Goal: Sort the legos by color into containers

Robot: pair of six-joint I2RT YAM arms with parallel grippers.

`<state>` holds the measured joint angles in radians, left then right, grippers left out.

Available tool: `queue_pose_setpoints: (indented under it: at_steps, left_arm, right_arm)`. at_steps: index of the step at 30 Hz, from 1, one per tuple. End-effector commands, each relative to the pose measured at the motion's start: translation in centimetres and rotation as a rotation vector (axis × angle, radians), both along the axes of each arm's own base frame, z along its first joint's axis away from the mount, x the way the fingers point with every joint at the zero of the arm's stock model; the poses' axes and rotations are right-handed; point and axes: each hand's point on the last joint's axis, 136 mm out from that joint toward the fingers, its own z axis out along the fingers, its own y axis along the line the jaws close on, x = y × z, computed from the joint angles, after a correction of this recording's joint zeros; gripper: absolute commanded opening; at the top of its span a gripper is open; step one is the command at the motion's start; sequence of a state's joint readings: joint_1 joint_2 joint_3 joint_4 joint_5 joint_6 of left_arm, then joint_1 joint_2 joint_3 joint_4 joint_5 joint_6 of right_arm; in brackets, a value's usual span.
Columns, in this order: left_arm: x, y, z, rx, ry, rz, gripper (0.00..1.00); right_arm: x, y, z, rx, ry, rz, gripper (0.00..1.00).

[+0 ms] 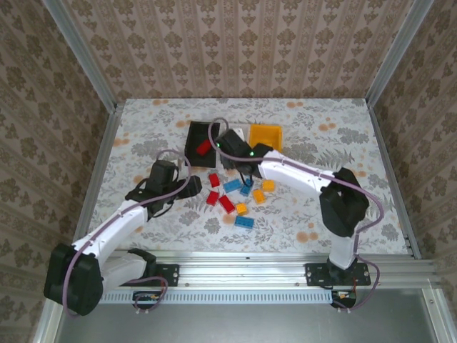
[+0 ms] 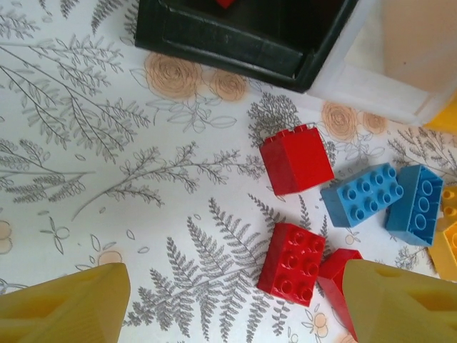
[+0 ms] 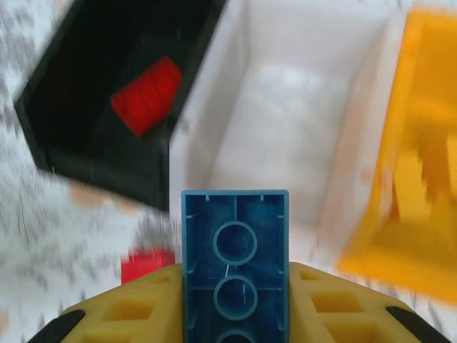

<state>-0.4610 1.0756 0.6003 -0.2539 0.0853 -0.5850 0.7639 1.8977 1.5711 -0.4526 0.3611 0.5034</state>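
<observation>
1. Blue lego (image 3: 234, 264), lower centre of the right wrist view: your right gripper (image 3: 234, 304) is clamping it between both fingers.
2. White bin (image 3: 300, 107) is sitting upper centre; be centring over it before releasing.
3. Left gripper (image 2: 232, 304) is hanging wide open, empty.

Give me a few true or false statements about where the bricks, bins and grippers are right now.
1. The right gripper holds a blue brick. True.
2. The black bin is empty. False: a red brick lies in it.
3. The left gripper is shut on a brick. False: its fingers are open, hovering above loose bricks on the table.
4. The white bin sits between the black bin and the orange-yellow bin. True.
</observation>
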Motion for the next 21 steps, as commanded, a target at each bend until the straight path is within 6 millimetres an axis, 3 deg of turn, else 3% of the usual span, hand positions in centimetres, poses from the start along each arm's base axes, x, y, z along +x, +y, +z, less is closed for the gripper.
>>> queue_pose_setpoints:
  at_steps: [1, 6, 10, 13, 17, 21]
  left_arm:
    - [-0.7, -1.2, 0.9, -0.054, -0.011, -0.012, 0.79]
    - [-1.4, -1.2, 1.6, -0.022, -0.02, -0.021, 0.79]
    - [-1.8, -1.0, 1.7, -0.025, -0.021, -0.011, 0.79]
    - [-2.1, -0.9, 1.4, -0.033, -0.016, -0.001, 0.79]
    - [-2.2, -0.9, 1.7, -0.03, -0.021, -0.006, 0.79]
    - [-2.1, -1.5, 1.5, 0.01, -0.025, -0.047, 0.77]
  right_arm:
    - [2.5, -1.3, -3.2, -0.117, 0.086, 0.008, 0.33]
    - [5.8, -0.9, -4.2, -0.112, 0.104, -0.011, 0.35]
    - [6.9, -1.5, -5.5, -0.102, 0.135, -0.021, 0.37]
    - [7.2, -1.5, -5.6, -0.121, 0.138, -0.01, 0.46]
    - [7.2, -1.3, -4.5, -0.108, 0.12, 0.004, 0.53]
    - [6.3, -0.7, -1.4, -0.074, 0.078, 0.034, 0.53]
